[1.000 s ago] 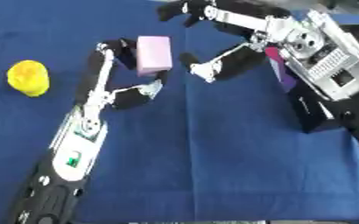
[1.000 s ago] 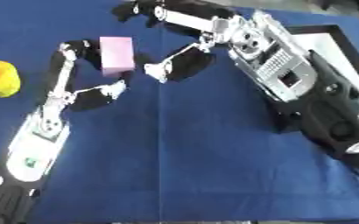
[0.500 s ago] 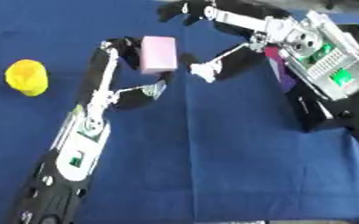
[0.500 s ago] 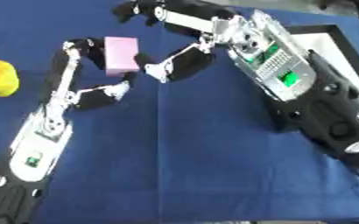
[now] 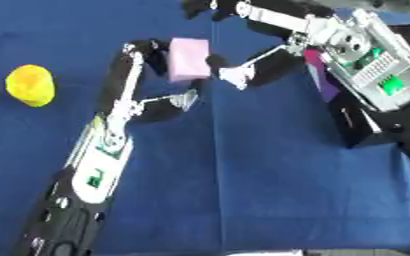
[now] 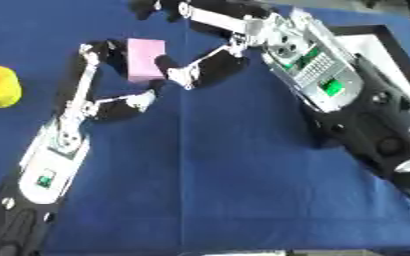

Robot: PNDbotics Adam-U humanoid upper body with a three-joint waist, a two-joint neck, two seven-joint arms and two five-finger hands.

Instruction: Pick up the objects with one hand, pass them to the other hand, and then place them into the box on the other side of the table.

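**Q:** What differs from a second ago?

**A:** Little. Both arms stay over the dark blue tablecloth (image 5: 243,190) and the pale pink rectangular foam block (image 5: 189,59) still sits between the two hands. The left hand has brought the block in closer to the right hand's thumb. The whole scene also sits a touch differently in the view, which looks like a shift of the head camera.

**Q:** Where is the block relative to the fingers?

**A:** It is near the far middle of the table, held up off the table by the left hand with its broad pink face towards the camera. The left hand (image 5: 143,100), black with silver joints, reaches up from the lower left. Its long fingers run along the block's left side and curl over its upper left corner, and its thumb points at the block's lower edge from below. The fingers are wrapped on the block.

**Q:** And the right hand?

**A:** The right hand (image 6: 210,50) comes in from the upper right. Its thumb tip touches, or all but touches, the block's right edge. Its fingers arch above and behind the block, spread and not closed on it.

**Q:** Anything else on the table?

**A:** A rounded yellow toy (image 5: 30,85) lies well apart at the left edge. A black-rimmed box (image 6: 392,55) stands at the right, partly hidden by the right arm.
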